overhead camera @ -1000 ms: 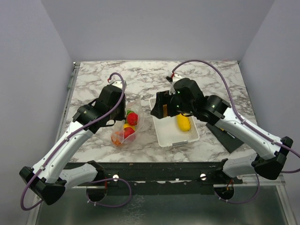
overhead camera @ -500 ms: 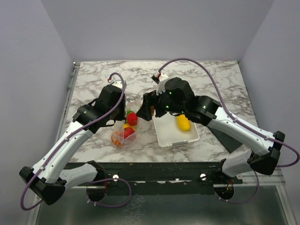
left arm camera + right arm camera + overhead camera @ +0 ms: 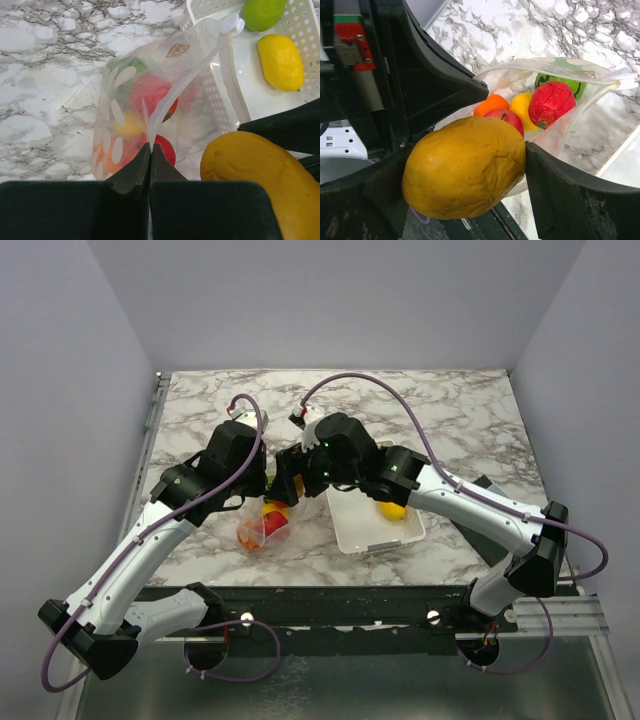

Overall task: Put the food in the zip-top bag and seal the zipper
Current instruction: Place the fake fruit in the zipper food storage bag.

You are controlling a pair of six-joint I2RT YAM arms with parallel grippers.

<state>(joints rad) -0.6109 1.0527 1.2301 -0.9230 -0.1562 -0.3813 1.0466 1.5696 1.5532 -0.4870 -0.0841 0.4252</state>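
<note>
Over the bag [image 3: 120,100], the right gripper [image 3: 470,180] clamps a smooth, likely slippery mango [image 3: 465,160] at its middle; the left gripper [image 3: 150,155] pinches the soft bag's rim [image 3: 172,95].

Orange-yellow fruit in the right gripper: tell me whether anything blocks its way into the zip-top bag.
Nothing visible does. The right gripper holds the orange-yellow fruit at the open mouth of the zip-top bag, whose edge the left gripper pinches. The fruits inside lie deeper, behind the opening.
</note>
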